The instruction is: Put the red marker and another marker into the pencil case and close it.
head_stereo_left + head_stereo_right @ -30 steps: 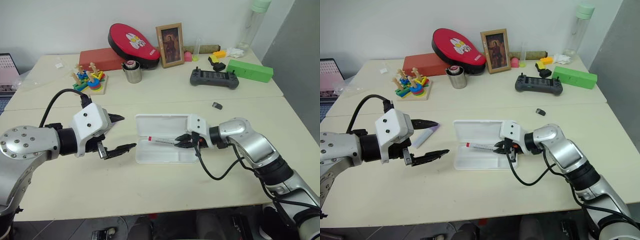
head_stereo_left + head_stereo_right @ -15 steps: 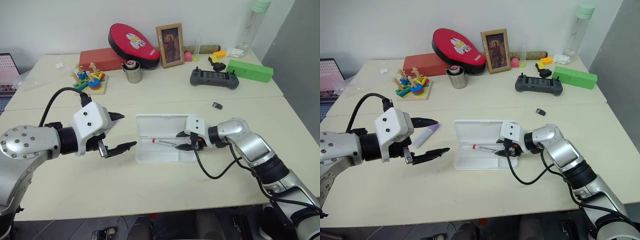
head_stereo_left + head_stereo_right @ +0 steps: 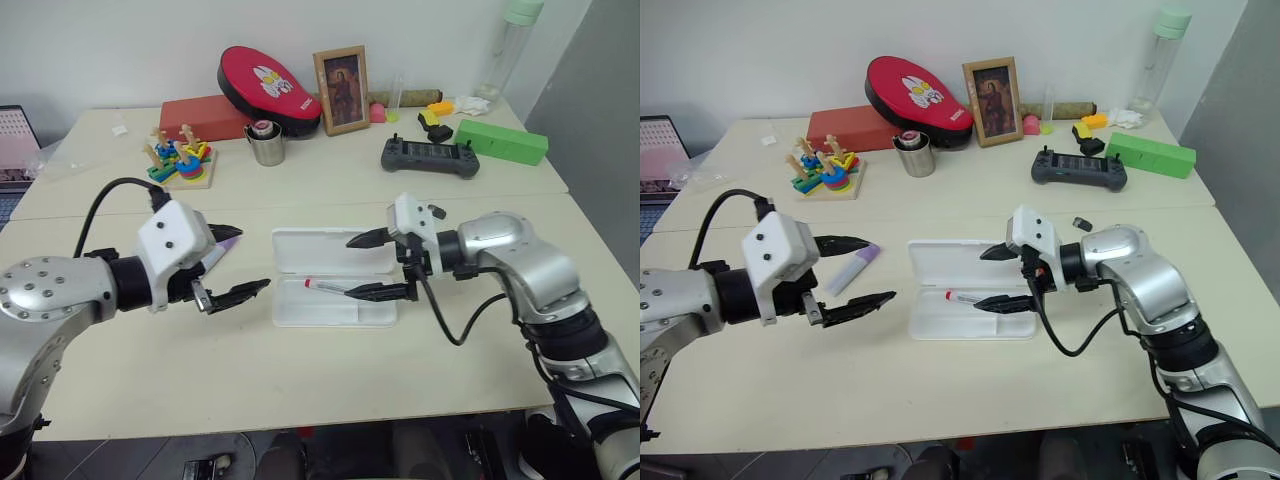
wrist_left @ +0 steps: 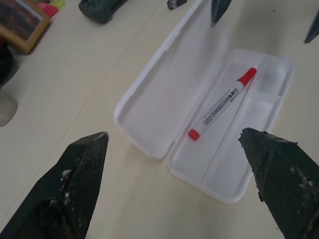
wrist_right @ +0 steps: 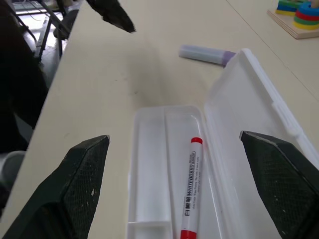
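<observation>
Silver metal arms carry white boxy wrist housings, looping black cables and 2 pointed black fingers per pincer.

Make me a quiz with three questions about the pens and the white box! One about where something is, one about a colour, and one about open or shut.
1. Where is the red marker?
A. inside the pencil case
B. on the table beside the case
C. in the right gripper

2. What colour is the marker lying on the table?
A. green
B. pale lavender
C. black

3. How is the pencil case now?
A. shut
B. open, lid laid back
C. standing on end

Answers:
1. A, it lies in the tray half of the case.
2. B, lavender with a purple end.
3. B, lid and tray both lie flat.
</observation>
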### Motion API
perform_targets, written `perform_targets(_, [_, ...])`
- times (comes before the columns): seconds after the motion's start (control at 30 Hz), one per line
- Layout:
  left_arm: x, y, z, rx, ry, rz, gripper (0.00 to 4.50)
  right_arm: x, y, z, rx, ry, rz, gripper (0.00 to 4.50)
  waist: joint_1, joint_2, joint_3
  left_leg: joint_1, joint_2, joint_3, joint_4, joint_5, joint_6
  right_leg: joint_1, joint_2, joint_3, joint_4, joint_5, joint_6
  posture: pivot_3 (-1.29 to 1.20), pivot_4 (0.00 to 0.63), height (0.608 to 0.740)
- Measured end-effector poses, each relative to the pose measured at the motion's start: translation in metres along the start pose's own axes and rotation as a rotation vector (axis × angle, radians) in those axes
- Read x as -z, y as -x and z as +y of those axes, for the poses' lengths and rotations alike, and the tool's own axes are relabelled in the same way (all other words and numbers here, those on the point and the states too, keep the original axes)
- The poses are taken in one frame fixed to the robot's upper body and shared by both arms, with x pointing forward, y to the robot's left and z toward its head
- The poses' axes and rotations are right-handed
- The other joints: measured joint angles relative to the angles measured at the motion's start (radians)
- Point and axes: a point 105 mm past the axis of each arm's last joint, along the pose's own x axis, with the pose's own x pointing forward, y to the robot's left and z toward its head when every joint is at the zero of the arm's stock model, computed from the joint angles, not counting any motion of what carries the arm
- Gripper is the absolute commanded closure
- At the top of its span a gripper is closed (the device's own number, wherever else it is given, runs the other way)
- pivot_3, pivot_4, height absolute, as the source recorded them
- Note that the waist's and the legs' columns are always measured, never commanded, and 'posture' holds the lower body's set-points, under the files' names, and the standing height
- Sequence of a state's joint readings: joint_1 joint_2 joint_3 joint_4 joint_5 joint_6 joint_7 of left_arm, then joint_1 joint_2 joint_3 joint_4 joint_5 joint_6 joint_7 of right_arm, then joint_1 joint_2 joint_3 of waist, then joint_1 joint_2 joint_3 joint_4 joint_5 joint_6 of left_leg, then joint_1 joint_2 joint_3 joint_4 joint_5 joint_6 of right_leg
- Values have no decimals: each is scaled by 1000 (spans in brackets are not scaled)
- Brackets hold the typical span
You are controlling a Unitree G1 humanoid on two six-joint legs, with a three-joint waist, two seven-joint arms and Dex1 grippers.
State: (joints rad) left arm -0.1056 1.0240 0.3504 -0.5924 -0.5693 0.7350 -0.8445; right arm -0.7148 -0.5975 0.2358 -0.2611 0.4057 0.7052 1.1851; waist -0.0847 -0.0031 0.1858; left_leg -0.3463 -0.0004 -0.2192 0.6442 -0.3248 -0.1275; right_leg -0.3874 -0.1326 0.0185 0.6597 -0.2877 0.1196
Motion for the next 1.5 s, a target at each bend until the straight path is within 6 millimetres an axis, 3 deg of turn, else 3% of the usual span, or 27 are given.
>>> perform_targets(0.2, [24, 10, 18, -110, 81, 51, 0, -8, 2, 11, -43, 8, -25, 97, 1, 0, 0, 0, 0, 0, 0, 0, 0, 0, 0, 0, 1, 0, 0, 0, 150, 740])
perform_targets(0.33, [56, 20, 48, -295, 120, 129, 0, -17, 2, 3, 12, 48, -22, 97, 0, 0, 0, 1, 0, 0, 0, 0, 0, 0, 0, 0, 3, 0, 0, 0, 150, 740])
perform_targets(0.5, [90, 10, 65, -391, 151, 214, 0, -11, -8, -2, 51, 99, 44, 97, 2, -1, 0, 0, 0, -1, 1, 1, 0, -1, 0, 0, 2, 0, 0, 0, 150, 740])
perform_targets(0.63, [96, -1, 74, -391, 142, 214, 0, -10, -9, -3, 68, 110, 52, 97, 2, -1, 0, 0, 0, -1, 1, 1, 0, -1, 0, -1, 1, 0, 0, 0, 150, 740])
perform_targets(1.1, [130, -41, 72, -311, 234, 251, 0, 0, -5, -3, 90, 150, 123, 97, -2, -1, 0, 1, 0, -1, 1, 1, 0, -1, 0, -1, 3, 0, 0, 0, 150, 740])
perform_targets(1.27, [128, -57, 80, -297, 289, 234, 0, 2, -5, -3, 91, 152, 132, 97, 10, -1, -1, 1, -1, -2, 2, 2, 0, 1, 0, -2, 4, 0, 0, 0, 150, 740])
perform_targets(1.5, [132, -62, 82, -285, 383, 264, 1319, 3, -5, -3, 96, 150, 133, 0, 4, 0, -1, 3, 0, -2, 1, 7, 0, 1, 0, -1, 6, 2, 2, 0, 150, 740])
